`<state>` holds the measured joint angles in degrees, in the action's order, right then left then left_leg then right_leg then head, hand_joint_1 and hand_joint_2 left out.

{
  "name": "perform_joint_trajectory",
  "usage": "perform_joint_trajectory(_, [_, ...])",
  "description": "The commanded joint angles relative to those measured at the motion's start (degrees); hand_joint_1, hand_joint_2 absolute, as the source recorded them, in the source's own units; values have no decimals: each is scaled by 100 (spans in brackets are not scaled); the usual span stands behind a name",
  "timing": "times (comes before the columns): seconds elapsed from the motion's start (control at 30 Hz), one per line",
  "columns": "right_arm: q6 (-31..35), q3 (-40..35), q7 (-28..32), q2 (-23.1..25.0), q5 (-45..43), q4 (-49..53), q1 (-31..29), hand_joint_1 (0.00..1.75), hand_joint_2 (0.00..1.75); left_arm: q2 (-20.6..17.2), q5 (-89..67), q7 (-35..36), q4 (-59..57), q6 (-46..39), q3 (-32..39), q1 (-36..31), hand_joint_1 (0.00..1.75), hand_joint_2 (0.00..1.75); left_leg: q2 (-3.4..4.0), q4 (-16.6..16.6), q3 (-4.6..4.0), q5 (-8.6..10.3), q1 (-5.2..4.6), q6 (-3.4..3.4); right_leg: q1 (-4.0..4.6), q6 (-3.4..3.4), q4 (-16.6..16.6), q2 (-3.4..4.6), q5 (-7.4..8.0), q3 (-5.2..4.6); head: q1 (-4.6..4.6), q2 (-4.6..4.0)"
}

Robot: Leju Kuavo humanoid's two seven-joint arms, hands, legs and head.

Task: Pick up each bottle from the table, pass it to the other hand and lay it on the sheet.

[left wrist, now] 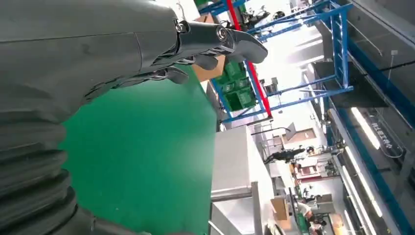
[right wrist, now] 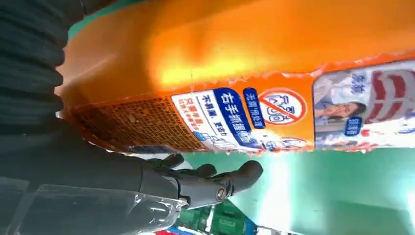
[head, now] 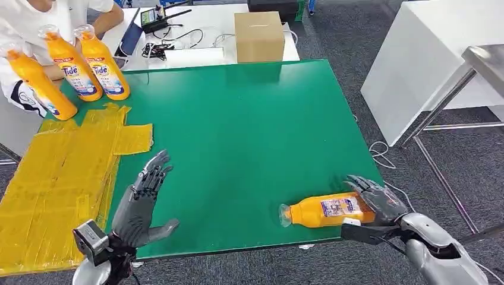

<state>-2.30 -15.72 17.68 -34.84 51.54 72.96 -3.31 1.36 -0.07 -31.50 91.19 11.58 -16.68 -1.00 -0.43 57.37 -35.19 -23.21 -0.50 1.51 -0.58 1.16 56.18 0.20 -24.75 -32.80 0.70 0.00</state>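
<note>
At the lower right of the head view the right hand (head: 375, 200) is open at the base of the lying orange bottle (head: 325, 211) on the green desk (head: 238, 136), apparently about to pick it up; next comes lifting it toward the open, empty left hand (head: 142, 202).

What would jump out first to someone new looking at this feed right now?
An orange bottle lying on its side at the green table's near right edge, the right hand at its base. Then the yellow sheet on the left, three orange Tide bottles behind it, and the left hand open, empty.
</note>
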Motion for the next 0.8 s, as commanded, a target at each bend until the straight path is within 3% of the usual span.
perform_joint_trajectory(0.03, [-49,-799,-45,396,122,-1131,-749,30,175,7,29,39,-526,-4,-72,-295,0,175,11,-8,28,-4,13,-11,13,-3,-20,7,4,31,-2,0])
perform_joint_trajectory(0.07, [-116,-888,-29,365,127,-1215,-837,143,175,12,35,38,-552,-8,-71,-318,0,175,16,-8,33,-5,16,-14,15,-3,-23,10,5,37,0,0])
perform_joint_trajectory(0.1, [-147,-913,-21,350,120,-1241,-868,168,175,14,37,38,-562,-10,-71,-328,0,175,17,-6,31,-4,13,-11,12,-3,-18,10,4,34,0,0])
perform_joint_trajectory(0.5, [-190,-982,-6,316,90,-1321,-957,173,175,24,42,38,-603,-25,-66,-361,0,175,3,-3,39,-2,14,-13,15,0,-20,-1,4,50,-2,0])
perform_joint_trajectory(0.67, [-187,-1104,-12,270,-34,-1433,-1076,157,175,35,57,31,-631,-40,-57,-397,0,175,5,-1,36,-1,9,-9,10,1,-14,3,4,43,0,0])
perform_joint_trajectory(0.73, [67,-1021,-20,359,-48,-1397,-1031,169,175,41,59,32,-603,-34,-45,-386,0,175,4,-2,36,-1,8,-9,9,1,-14,1,4,43,0,0])
perform_joint_trajectory(0.8, [804,-671,60,775,75,-1313,-903,175,175,49,24,79,-537,-47,-34,-355,0,175,7,-3,37,-1,9,-7,8,1,-14,5,5,42,0,0])
